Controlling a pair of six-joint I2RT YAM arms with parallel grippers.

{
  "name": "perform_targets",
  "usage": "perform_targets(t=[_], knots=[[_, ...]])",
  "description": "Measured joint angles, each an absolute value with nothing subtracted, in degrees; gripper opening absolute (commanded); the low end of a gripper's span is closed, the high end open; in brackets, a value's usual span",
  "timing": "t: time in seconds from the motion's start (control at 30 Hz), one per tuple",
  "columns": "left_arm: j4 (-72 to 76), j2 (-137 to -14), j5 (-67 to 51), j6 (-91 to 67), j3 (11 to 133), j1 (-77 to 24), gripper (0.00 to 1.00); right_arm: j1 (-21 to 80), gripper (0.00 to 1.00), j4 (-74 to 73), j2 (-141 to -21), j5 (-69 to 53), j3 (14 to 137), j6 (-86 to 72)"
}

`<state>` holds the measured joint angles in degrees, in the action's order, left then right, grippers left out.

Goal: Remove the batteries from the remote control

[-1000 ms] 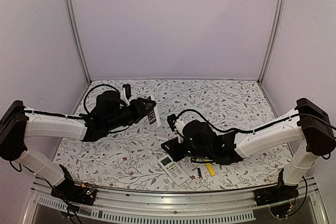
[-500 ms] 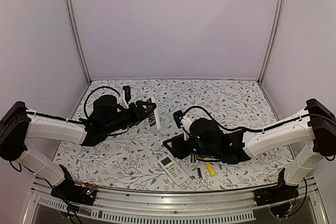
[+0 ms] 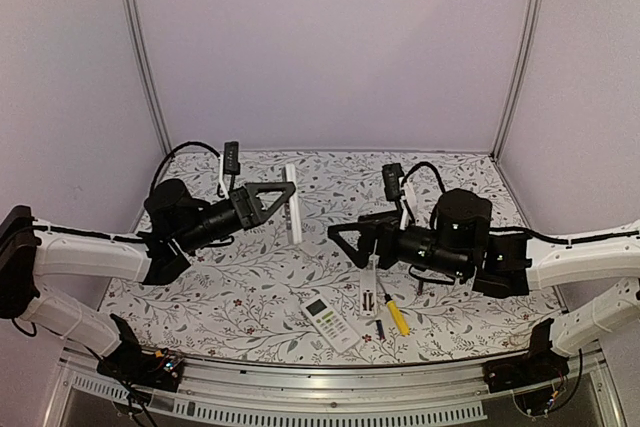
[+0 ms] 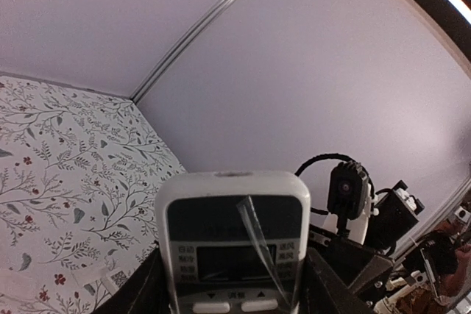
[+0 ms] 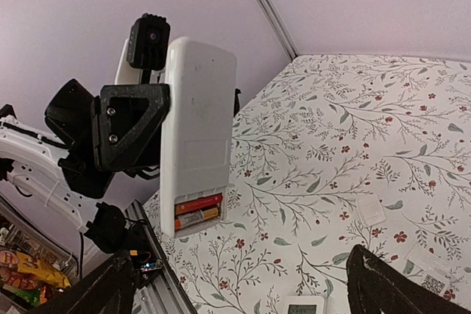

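Note:
My left gripper (image 3: pixel 283 197) is shut on a white remote control (image 3: pixel 292 209) and holds it upright above the table. In the left wrist view its button face (image 4: pixel 229 240) sits between the two fingers. The right wrist view shows its back (image 5: pixel 199 130). The battery compartment at the lower end is uncovered, and two batteries (image 5: pixel 197 211), one red and one orange, lie in it. My right gripper (image 3: pixel 350 237) hangs open and empty, apart from the remote and facing it. Its fingers (image 5: pixel 397 288) frame the bottom of the right wrist view.
On the table near the front lie a second remote (image 3: pixel 333 322) with a display, a long white remote-like piece (image 3: pixel 369 289), a yellow-handled tool (image 3: pixel 396 316) and a small dark battery (image 3: pixel 378 328). A small white cover (image 5: pixel 370 209) lies on the floral cloth.
My right gripper has opened, risen from the table and drawn back to the right. My left arm has lifted the remote and turned it upright. The white piece now shows.

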<state>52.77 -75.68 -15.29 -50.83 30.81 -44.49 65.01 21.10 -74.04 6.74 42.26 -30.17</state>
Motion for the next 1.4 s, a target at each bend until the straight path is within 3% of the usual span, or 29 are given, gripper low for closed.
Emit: perform_targets(t=[0.5,0.87,0.97,1.1,1.2,1.3,1.4], knots=[[72.38,-80.07,-29.26,-52.03,30.81,-47.55,0.31,65.98,0.99,23.57,-71.31,1.85,44.88,-28.67],[74.78,-80.53,-31.38,-52.29,30.81,-48.99,0.31,67.57,0.98,23.09,-79.83,-7.29,53.17,-25.36],[74.78,-80.53,-31.55,-52.16,30.81,-49.10,0.31,68.03,0.94,23.18,-81.71,-9.32,54.78,-24.49],[74.72,-80.49,-31.88,-51.83,30.81,-49.15,0.31,68.20,0.77,23.29,-83.57,-10.07,55.40,-24.05],[74.22,-80.16,-32.14,-51.35,30.83,-49.15,0.32,68.20,0.70,23.18,-84.60,-10.02,55.53,-24.45],[73.52,-79.70,-32.10,-50.68,30.83,-49.15,0.33,68.20,0.55,23.24,-84.75,-10.02,55.53,-24.73],[73.17,-79.37,-32.62,-49.45,30.83,-49.15,0.40,68.25,0.47,23.33,-84.75,-9.80,55.53,-25.52]])
